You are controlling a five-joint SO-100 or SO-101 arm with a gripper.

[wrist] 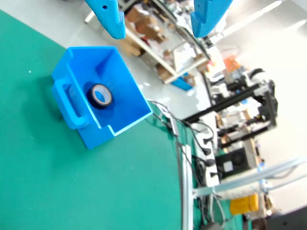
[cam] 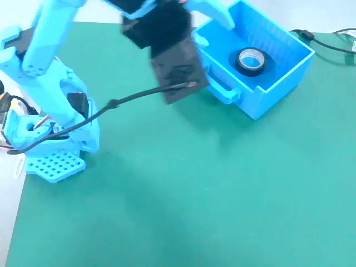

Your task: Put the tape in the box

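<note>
The black tape roll [cam: 250, 60] with a pale core lies flat on the floor of the bright blue box [cam: 289, 72] at the far right of the green mat. In the wrist view the tape [wrist: 101, 96] sits inside the box [wrist: 129, 108], whose handle loop [wrist: 67, 108] faces left. My gripper [wrist: 156, 21] is open and empty, its two blue fingers [wrist: 109, 17] reaching in from the top edge, above and apart from the box. In the fixed view the gripper tips are blurred near the box's left rim.
The arm's light-blue base [cam: 53, 130] stands at the left of the mat, with a black cable [cam: 111, 105] running across to the wrist. Cables [cam: 328, 41] lie beyond the mat's far right edge. Shelves and equipment [wrist: 230, 124] fill the background.
</note>
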